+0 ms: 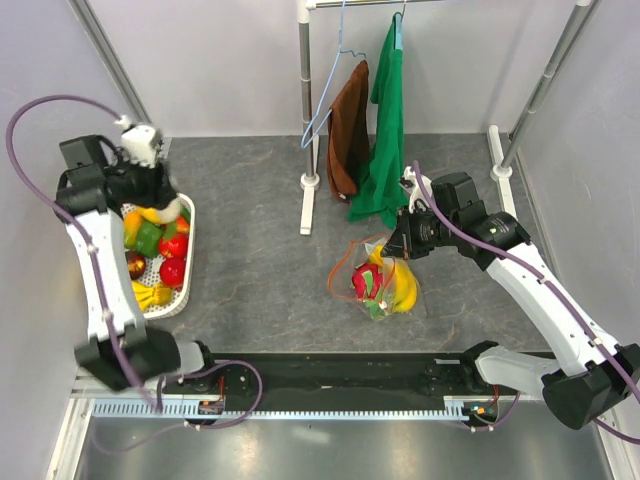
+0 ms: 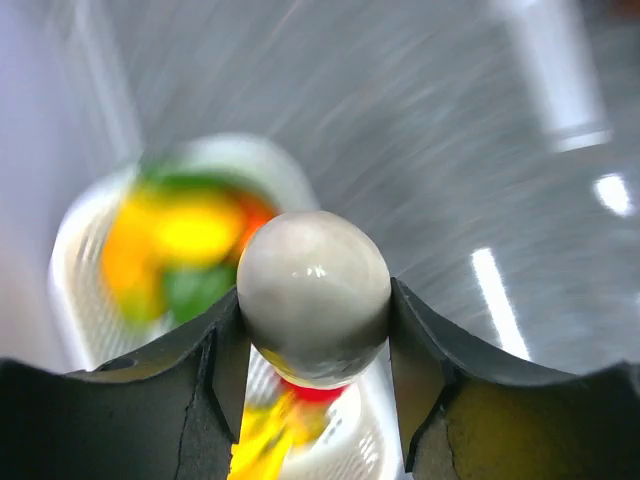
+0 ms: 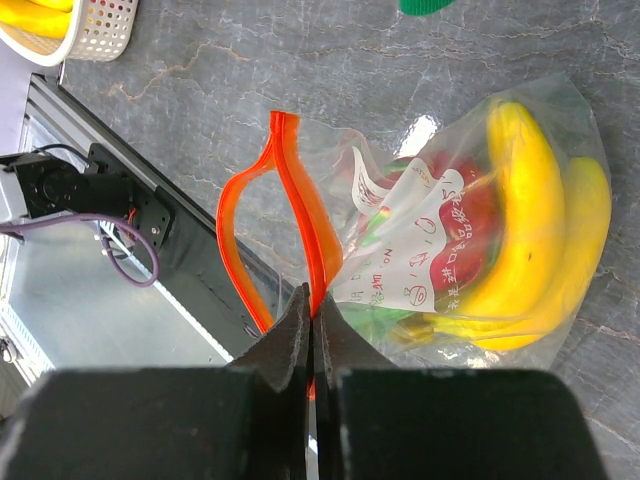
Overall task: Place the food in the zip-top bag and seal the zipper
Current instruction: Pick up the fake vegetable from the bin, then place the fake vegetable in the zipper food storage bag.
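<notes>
Step in hand: loading, not sealing yet. left gripper (image 2: 315, 300) is clamped on the whitish round piece (image 2: 312, 275), both fingers against it, over the basket (image 1: 188, 270), well left of the zip-top bag (image 3: 420, 250). The bag already holds the banana bunch (image 3: 530, 220) plus red and green pieces. right gripper (image 3: 312, 298) has its jaws together, pinching the zipper (image 3: 298, 195) at the bag's mouth, which stands open as a loop. Next: carry the piece across to the bag, line it up with the loop, release inside. The gap looks tight for it.
</notes>
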Controlling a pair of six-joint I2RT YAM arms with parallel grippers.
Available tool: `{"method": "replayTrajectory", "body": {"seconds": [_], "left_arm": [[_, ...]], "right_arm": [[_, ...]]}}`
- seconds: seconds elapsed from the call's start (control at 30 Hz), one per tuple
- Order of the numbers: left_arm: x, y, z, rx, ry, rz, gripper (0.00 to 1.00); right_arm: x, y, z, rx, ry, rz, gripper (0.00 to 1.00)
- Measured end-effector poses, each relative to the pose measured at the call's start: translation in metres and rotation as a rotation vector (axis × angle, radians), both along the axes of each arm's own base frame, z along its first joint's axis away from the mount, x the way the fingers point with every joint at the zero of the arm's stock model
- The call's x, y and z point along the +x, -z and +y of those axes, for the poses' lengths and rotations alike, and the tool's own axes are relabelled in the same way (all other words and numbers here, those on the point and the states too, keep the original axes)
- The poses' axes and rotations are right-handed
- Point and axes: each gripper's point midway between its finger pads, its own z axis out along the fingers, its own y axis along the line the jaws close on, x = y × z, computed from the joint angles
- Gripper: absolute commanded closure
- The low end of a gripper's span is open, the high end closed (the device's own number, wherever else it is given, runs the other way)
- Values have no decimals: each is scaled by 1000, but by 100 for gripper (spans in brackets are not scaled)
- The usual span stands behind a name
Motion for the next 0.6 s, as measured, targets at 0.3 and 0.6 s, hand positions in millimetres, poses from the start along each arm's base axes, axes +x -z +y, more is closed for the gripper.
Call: {"method": "replayTrajectory", "body": {"seconds": [0.3, 0.6], "left_arm": [[-121, -143, -287, -372, 900, -467, 88], [-192, -77, -409, -508, 1356, -371, 93]], "right_arm": [[0, 0, 0, 0, 0, 0, 100], [-1, -1, 2, 13, -10, 10, 100]]}}
